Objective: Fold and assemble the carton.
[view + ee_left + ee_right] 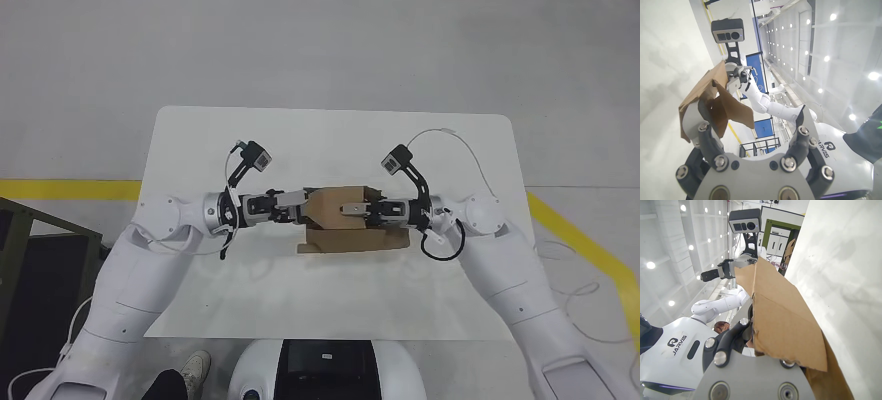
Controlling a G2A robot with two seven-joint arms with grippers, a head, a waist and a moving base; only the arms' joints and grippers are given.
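The carton point(330, 218) sits at the middle of the bench point(300, 290), the left tool point(299, 206) at its left side, the right tool point(352, 210) over its right side.

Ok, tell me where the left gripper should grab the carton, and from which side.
Probably the wall of the carton facing the left gripper, approached from that gripper's own side. Its edge stands free, one finger of the open gripper lies against it, and the right gripper occupies the opposite side.
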